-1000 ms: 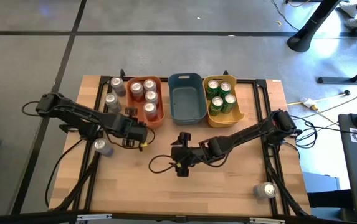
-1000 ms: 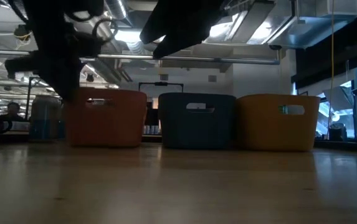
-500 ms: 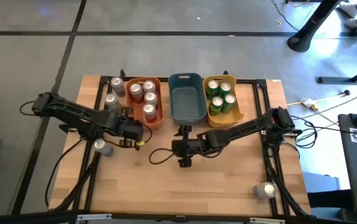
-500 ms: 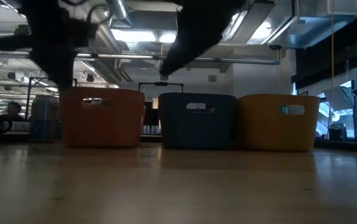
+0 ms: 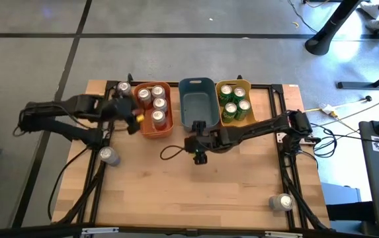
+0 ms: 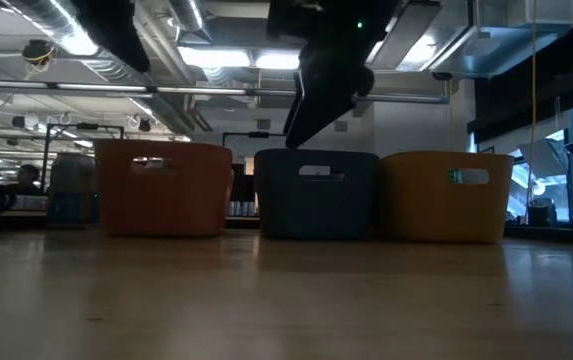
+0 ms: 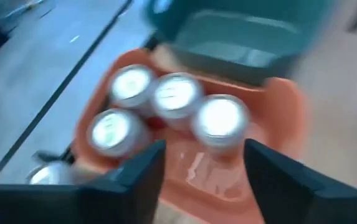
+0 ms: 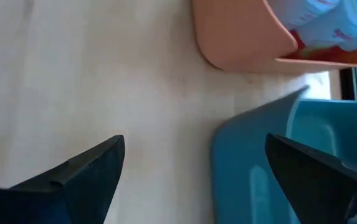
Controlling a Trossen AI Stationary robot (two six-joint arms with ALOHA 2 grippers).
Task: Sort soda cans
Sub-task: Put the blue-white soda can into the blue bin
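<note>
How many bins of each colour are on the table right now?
Orange bin: 1
Blue bin: 1
Yellow bin: 1
Total: 3 bins

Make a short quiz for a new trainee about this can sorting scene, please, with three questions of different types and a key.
1. True or false: the blue bin in the middle holds several cans.
2. How many cans stand in the orange bin?
3. Which gripper is beside the orange bin's left wall? A) left gripper B) right gripper

Key
1. False: the high view shows no can in it.
2. Four, with silver tops, as the left wrist view also shows.
3. A. Its fingers stand apart with nothing between them; the right gripper is open at the blue bin's near end.
</note>
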